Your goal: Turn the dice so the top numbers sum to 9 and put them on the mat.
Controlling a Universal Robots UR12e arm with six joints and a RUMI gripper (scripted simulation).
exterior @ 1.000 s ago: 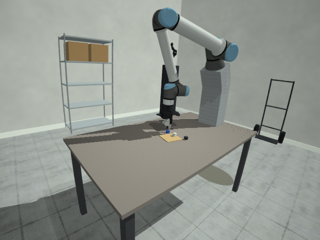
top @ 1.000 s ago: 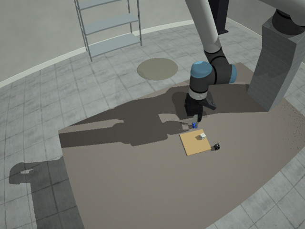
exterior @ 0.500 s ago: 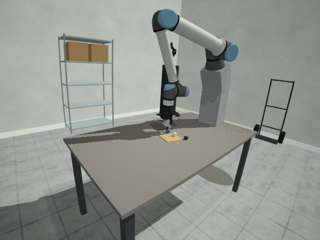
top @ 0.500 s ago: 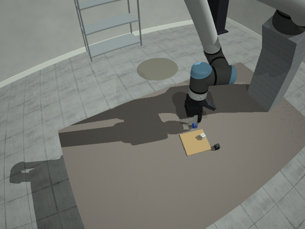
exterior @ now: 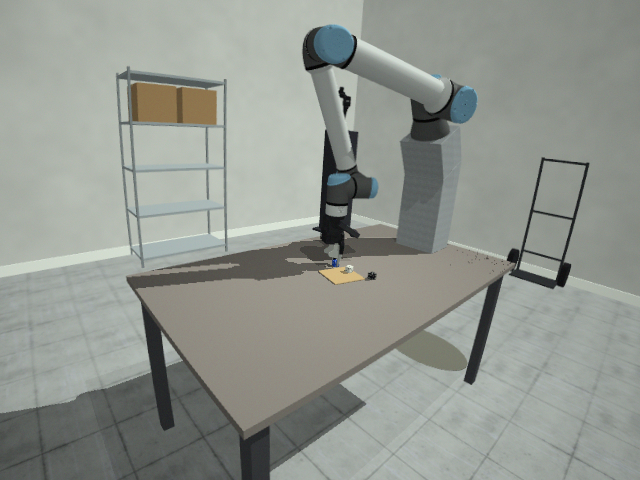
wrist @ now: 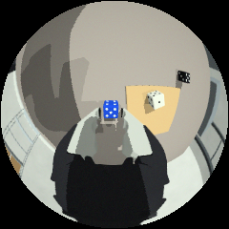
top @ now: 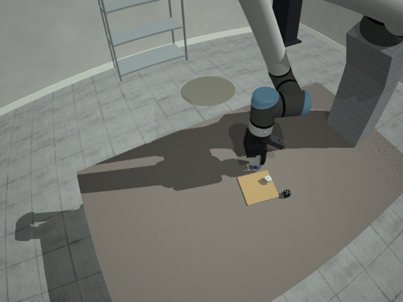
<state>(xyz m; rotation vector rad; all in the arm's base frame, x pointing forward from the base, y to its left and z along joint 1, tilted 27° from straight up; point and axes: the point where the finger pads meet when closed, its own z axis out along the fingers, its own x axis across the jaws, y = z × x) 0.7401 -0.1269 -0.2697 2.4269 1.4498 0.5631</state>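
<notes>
Black 2-jaw gripper point(top: 256, 163) point(exterior: 334, 259) point(wrist: 111, 108): part-spread, astride die.

Blue cubic die point(top: 256, 167) point(exterior: 334, 262) point(wrist: 111, 109) sits between the fingertips, gaps visible, outside the square orange mat point(top: 254, 191) point(exterior: 338, 277) point(wrist: 164, 121). White cubic die point(top: 267, 179) point(exterior: 349, 268) point(wrist: 156, 100): on mat. Black cubic die point(top: 286, 193) point(exterior: 371, 275) point(wrist: 183, 76): just beside it, off mat.

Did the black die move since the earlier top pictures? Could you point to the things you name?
No. In the top view, the black die point(top: 286, 193) point(exterior: 371, 275) point(wrist: 183, 76) is in the same place, just off the right corner of the mat point(top: 257, 190) point(exterior: 340, 276) point(wrist: 164, 116).
</notes>
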